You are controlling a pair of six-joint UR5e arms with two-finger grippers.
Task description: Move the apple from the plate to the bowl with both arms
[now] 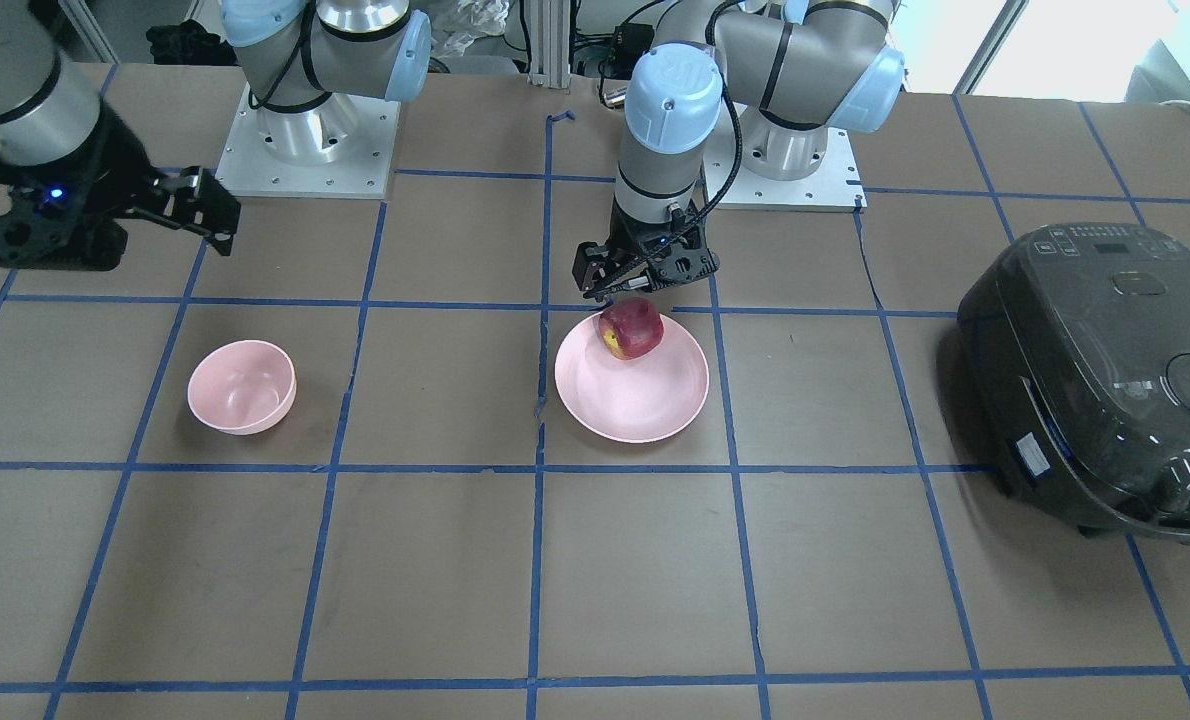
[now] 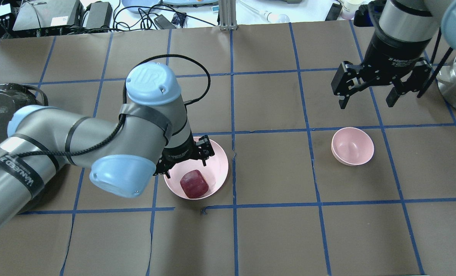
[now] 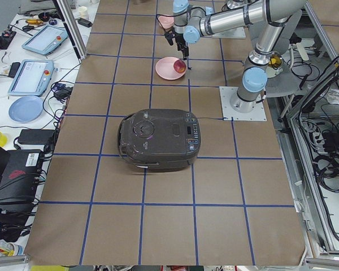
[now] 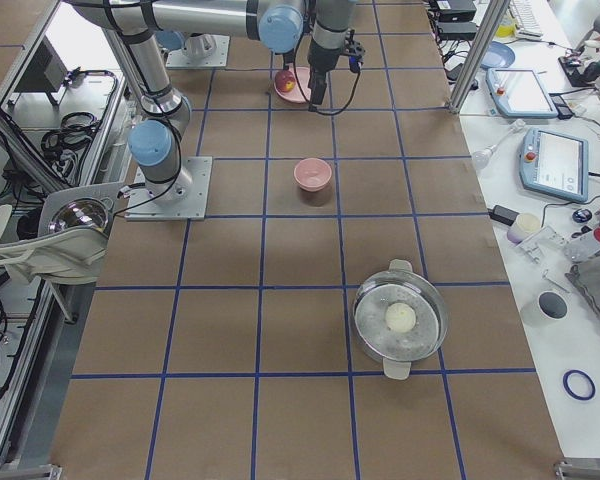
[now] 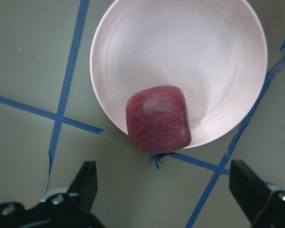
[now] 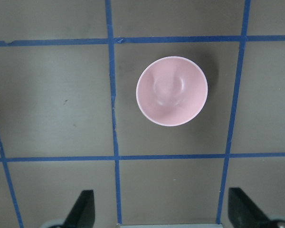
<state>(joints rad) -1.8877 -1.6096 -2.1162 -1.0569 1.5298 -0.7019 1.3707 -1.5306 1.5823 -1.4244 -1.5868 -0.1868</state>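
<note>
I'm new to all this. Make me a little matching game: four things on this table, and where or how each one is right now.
1 apple
2 bowl
3 left gripper
4 rice cooker

A empty
B dark, lid closed
C at the rim of the plate
D open, hovering above the apple

Pairs: 1-C, 2-A, 3-D, 4-B.

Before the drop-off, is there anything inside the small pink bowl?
Nothing: the right wrist view looks straight down into the bowl, showing only its bare pink inside. Nothing covers it there. The apple sits on the plate.
</note>
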